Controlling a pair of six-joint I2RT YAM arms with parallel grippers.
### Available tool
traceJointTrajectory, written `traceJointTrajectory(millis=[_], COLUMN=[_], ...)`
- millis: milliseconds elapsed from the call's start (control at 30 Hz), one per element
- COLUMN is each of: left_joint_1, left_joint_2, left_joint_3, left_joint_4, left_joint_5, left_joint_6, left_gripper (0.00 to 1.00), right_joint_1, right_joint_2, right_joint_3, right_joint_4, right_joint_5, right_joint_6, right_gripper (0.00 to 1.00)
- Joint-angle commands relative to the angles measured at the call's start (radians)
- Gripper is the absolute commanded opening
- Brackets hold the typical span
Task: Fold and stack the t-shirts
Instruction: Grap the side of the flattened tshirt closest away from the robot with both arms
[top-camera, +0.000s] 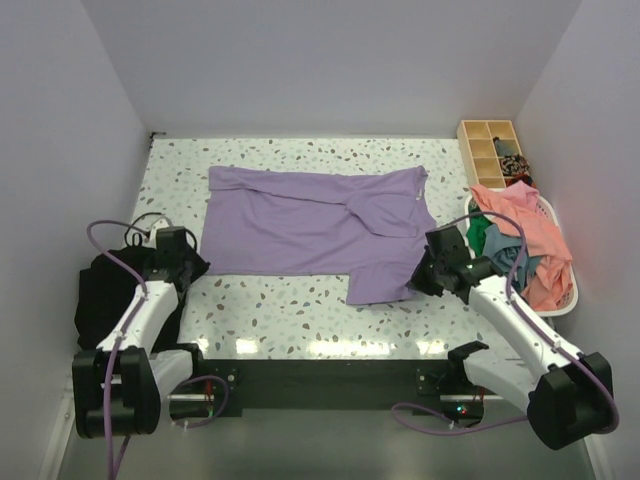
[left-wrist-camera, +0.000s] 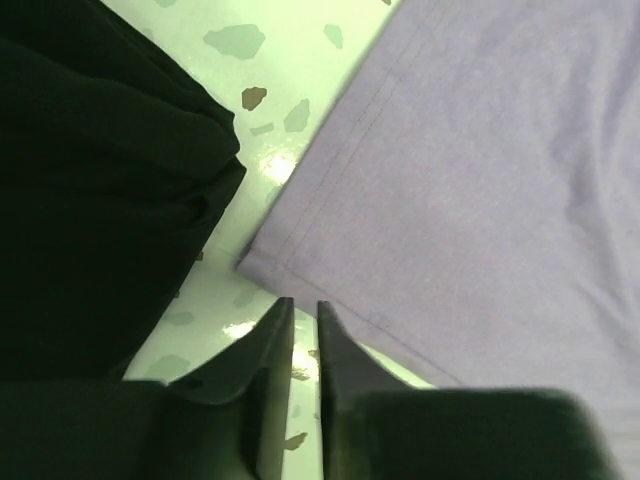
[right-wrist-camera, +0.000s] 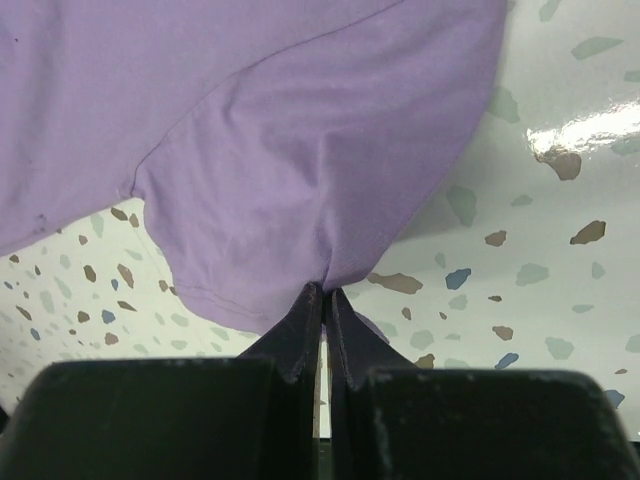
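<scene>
Closest to me, the two arms rise from the near edge of the speckled worktop (top-camera: 300, 310). On the left side, the left gripper (left-wrist-camera: 303, 303) is down at the near left corner of the purple shirt (top-camera: 300, 225). Its jaws are drawn almost together, leaving only a sliver of gap, and their tips sit right on the hem. No cloth is caught between them. Just beside that gripper, against the worktop's left edge, lies a black bundle (top-camera: 100, 290) of fabric, close to the shirt's corner but not on it. On the right side, the right gripper (right-wrist-camera: 322, 290) has its jaws pressed tight on the edge of a flap of the purple shirt that reaches toward the near edge, and the cloth puckers into the pinch. The rest of the shirt is spread flat across the middle of the worktop, with its long side running left to right and a few soft creases near the right end. Farther along the right edge stands a white basket (top-camera: 572, 285) heaped with clothes, a pink shirt (top-camera: 530, 235) on top and a green shirt (top-camera: 480, 232) showing at its left. In the far right corner is a wooden box (top-camera: 466, 150) with compartments.
</scene>
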Motion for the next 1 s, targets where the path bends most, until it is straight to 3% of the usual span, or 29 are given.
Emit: traceJointTrajectory(millis=[0, 100, 267, 533, 700, 733, 767, 833, 867, 933, 967], left_joint_1=[0.005, 0.005, 0.005, 0.005, 0.005, 0.005, 0.005, 0.005, 0.005, 0.005, 0.005], left_joint_2=[-0.008, 0.014, 0.066, 0.161, 0.198, 0.202, 0.204, 0.209, 0.213, 0.227, 0.229], left_joint_3=[0.03, 0.013, -0.013, -0.03, -0.039, -0.047, -0.05, -0.064, -0.064, -0.062, -0.062], left_joint_4=[0.008, 0.032, 0.045, 0.135, 0.223, 0.235, 0.249, 0.296, 0.309, 0.31, 0.309], left_joint_5=[-0.001, 0.008, 0.008, -0.007, -0.032, -0.029, -0.017, -0.001, 0.005, 0.008, 0.008], left_joint_6=[0.025, 0.011, -0.013, -0.023, -0.001, 0.008, 0.019, 0.025, 0.031, 0.033, 0.033], left_gripper=[0.37, 0.59, 0.78, 0.77, 0.65, 0.59, 0.45, 0.31, 0.18, 0.0, 0.0], right_joint_1=[0.003, 0.003, 0.003, 0.003, 0.004, 0.004, 0.003, 0.003, 0.003, 0.003, 0.003], right_joint_2=[0.027, 0.042, 0.044, 0.057, 0.067, 0.068, 0.068, 0.067, 0.065, 0.063, 0.063], right_joint_3=[0.039, 0.038, 0.042, 0.042, 0.042, 0.044, 0.042, 0.049, 0.05, 0.056, 0.059], right_joint_4=[0.002, 0.0, -0.009, -0.003, -0.001, -0.003, -0.004, -0.008, -0.009, -0.017, -0.017], right_joint_5=[0.018, 0.017, 0.023, 0.014, 0.01, 0.012, 0.012, 0.015, 0.018, 0.021, 0.023], right_joint_6=[-0.023, -0.027, -0.036, -0.047, -0.05, -0.05, -0.05, -0.049, -0.049, -0.049, -0.052], right_gripper=[0.03, 0.14, 0.21, 0.21, 0.21, 0.21, 0.21, 0.2, 0.2, 0.2, 0.2])
